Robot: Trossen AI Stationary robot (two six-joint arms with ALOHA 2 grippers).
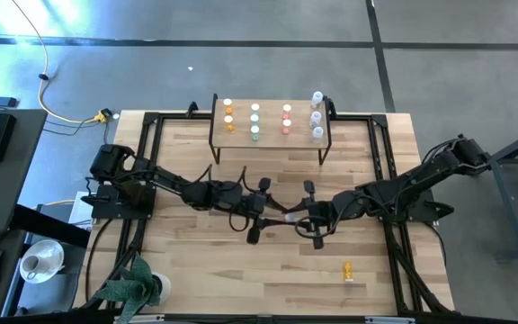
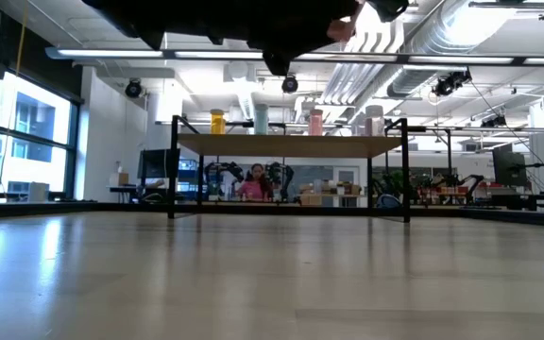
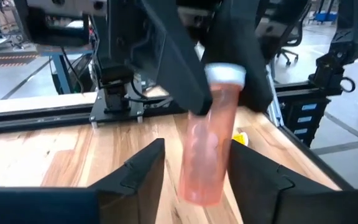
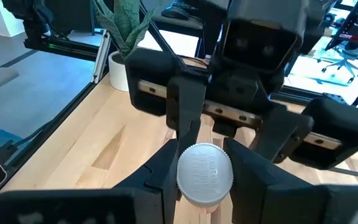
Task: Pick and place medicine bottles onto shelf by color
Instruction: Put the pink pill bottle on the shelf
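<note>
Pink bottle (image 3: 207, 140) hangs mid-desk between the two claws, above the boards: the right claw (image 4: 205, 167) is clamped on it near the white cap, and the left claw (image 3: 191, 168) stands spread to either side of its body, not gripping. This looks like a handover. Next the left claw must back away while the right keeps hold. Shelf (image 1: 271, 131) at the desk's far edge carries colour-sorted rows; an orange bottle (image 1: 348, 268) lies near the front.

Robotics lab/open workshop: exposed ceiling ducts (image 2: 442, 38), more robot arms (image 2: 220, 175) on benches behind, office chairs (image 4: 344, 59), concrete floor (image 1: 268, 22).
</note>
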